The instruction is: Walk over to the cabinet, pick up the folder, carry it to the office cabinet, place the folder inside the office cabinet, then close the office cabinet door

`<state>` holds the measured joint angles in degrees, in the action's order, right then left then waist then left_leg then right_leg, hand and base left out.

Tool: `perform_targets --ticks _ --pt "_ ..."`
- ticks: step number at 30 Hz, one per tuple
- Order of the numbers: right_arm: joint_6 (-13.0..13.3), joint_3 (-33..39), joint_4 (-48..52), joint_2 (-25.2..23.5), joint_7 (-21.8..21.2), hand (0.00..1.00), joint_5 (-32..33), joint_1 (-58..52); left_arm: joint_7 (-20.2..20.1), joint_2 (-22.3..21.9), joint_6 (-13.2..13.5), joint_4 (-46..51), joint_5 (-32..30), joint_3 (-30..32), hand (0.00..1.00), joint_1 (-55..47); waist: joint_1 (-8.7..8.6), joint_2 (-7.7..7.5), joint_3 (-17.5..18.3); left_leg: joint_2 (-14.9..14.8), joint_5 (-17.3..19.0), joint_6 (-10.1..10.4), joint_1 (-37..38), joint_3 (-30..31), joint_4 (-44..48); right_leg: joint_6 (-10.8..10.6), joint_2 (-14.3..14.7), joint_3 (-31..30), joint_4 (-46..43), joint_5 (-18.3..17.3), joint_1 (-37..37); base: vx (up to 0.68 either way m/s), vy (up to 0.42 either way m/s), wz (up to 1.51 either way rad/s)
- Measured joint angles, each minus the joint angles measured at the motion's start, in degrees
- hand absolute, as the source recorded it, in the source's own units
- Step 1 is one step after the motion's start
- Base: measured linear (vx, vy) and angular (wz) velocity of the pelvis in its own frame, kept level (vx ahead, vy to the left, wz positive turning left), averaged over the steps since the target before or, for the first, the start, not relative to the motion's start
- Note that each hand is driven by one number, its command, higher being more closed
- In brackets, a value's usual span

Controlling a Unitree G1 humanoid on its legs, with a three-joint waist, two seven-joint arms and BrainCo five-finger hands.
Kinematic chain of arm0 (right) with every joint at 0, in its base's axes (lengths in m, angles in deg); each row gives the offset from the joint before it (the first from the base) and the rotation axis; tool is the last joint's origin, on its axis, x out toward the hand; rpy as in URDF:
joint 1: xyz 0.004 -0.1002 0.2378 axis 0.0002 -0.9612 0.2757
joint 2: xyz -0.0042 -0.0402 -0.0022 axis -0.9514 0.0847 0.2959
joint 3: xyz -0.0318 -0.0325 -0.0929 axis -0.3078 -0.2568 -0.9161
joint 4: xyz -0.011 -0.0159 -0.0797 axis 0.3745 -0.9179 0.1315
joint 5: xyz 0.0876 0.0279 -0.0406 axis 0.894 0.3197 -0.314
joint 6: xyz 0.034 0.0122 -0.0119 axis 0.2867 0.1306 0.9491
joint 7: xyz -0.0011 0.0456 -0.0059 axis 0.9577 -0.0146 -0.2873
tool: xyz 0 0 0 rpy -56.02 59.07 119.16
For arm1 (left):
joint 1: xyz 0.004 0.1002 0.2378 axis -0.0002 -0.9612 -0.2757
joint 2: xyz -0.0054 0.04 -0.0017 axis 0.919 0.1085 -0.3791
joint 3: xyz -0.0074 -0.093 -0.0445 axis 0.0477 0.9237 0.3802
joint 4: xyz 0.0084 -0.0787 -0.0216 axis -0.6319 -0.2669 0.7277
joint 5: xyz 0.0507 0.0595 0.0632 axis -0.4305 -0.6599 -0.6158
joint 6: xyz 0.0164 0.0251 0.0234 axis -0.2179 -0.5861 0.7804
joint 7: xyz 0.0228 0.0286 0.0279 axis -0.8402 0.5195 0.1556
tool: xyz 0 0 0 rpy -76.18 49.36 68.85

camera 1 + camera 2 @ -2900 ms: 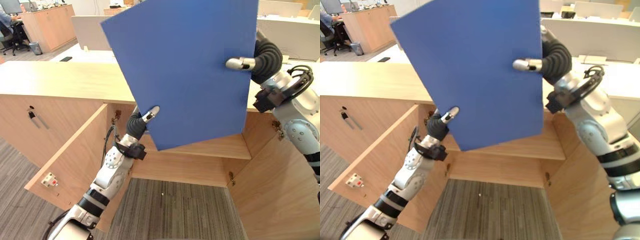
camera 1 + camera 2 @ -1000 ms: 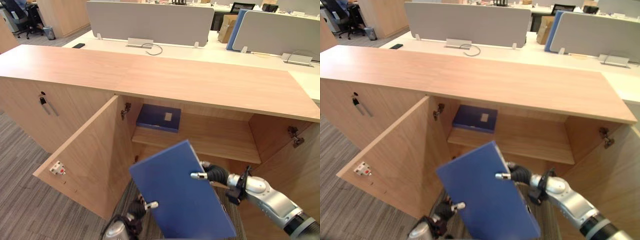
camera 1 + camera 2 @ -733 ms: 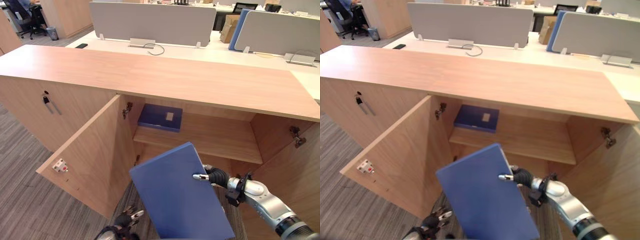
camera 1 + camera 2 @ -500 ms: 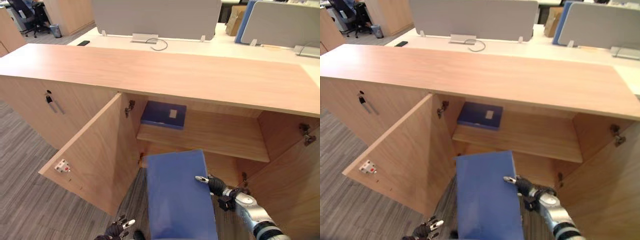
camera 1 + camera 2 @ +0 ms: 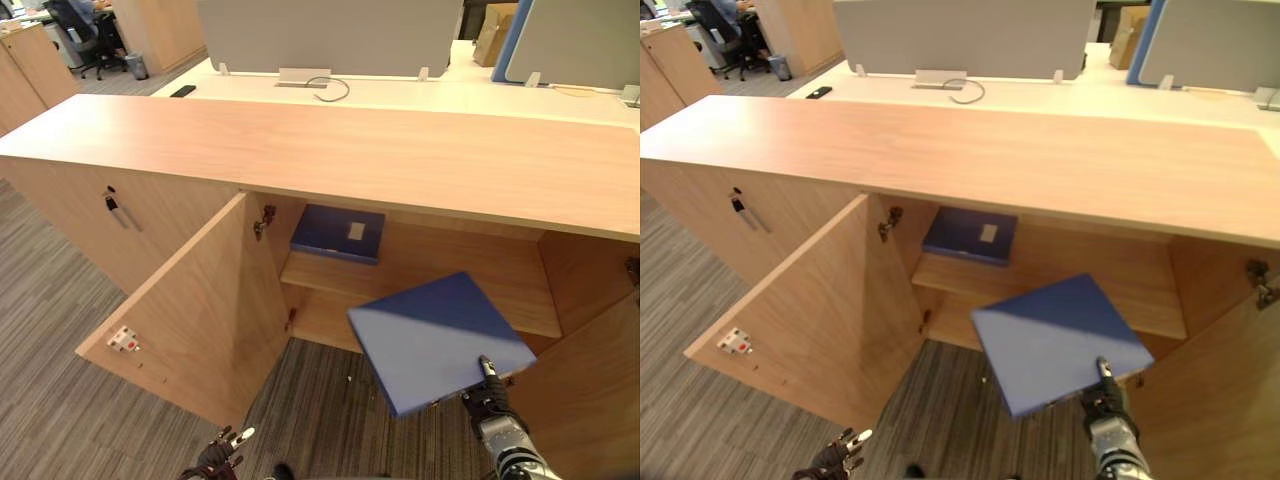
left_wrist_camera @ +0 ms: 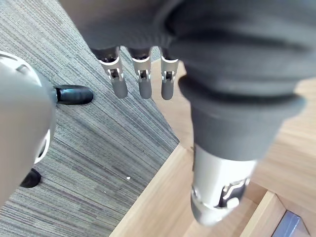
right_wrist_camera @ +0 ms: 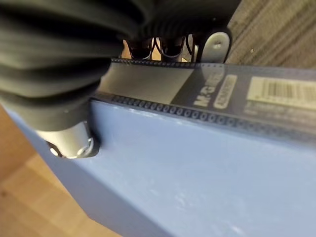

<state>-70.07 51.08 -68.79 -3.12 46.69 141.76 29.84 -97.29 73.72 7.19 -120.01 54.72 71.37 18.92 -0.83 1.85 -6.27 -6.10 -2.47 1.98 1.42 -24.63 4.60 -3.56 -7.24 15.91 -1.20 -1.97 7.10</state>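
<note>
The floor (image 5: 60, 330) is grey carpet with thin stripes. Far back stands a long white desk (image 5: 400, 95) with grey screens (image 5: 330, 35). A black chair (image 5: 90, 35) sits by wooden cupboards (image 5: 160, 25).

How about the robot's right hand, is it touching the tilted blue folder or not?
Touching. The right wrist view shows the right hand with its thumb pressed on one face of the folder and its fingers curled over the edge, pinching it.

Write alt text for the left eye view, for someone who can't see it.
The robot's right hand grips a blue folder by its near edge, in front of an open office cabinet. A second folder lies on the shelf inside; the left hand hangs open over the carpet.
</note>
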Motion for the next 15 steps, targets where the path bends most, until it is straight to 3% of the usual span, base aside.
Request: perform_targets --ticks 1,5,10,15 --pt "1.0 2.3 0.0 -1.1 0.9 1.0 5.2 0.3 0.5 -0.5 0.0 0.0 0.0 0.4 0.0 -0.2 0.28 0.35 -0.2 -1.1 1.2 0.1 -1.3 0.5 3.0 0.4 0.5 0.5 -0.7 -0.4 0.1 -0.02 -0.085 0.11" --pt "4.9 6.3 1.9 -2.3 2.9 1.0 16.1 1.6 1.5 -2.5 0.0 0.0 -1.5 0.4 0.0 0.8 0.32 1.37 -2.0 -1.7 1.1 0.2 -3.4 2.7 4.7 1.0 1.0 1.2 -1.2 -1.0 -0.3 -0.06 -0.046 0.19" --pt "8.4 6.6 3.1 -2.4 5.2 1.0 20.6 5.3 3.8 -3.8 0.0 0.0 -2.0 0.4 0.0 1.4 0.54 2.48 -2.8 -2.0 2.1 0.0 -4.1 0.6 3.8 1.1 1.6 -2.6 -0.1 -0.7 -2.5 -0.04 0.023 -0.22" --pt "10.2 8.4 6.2 -2.8 6.4 1.0 22.3 6.5 4.2 -4.8 0.0 0.0 -5.6 1.9 0.0 2.4 1.43 3.13 -2.4 -1.5 4.1 0.2 -3.6 -2.4 3.5 1.0 1.4 -6.4 0.6 -0.7 -3.9 0.1 0.037 -0.33"
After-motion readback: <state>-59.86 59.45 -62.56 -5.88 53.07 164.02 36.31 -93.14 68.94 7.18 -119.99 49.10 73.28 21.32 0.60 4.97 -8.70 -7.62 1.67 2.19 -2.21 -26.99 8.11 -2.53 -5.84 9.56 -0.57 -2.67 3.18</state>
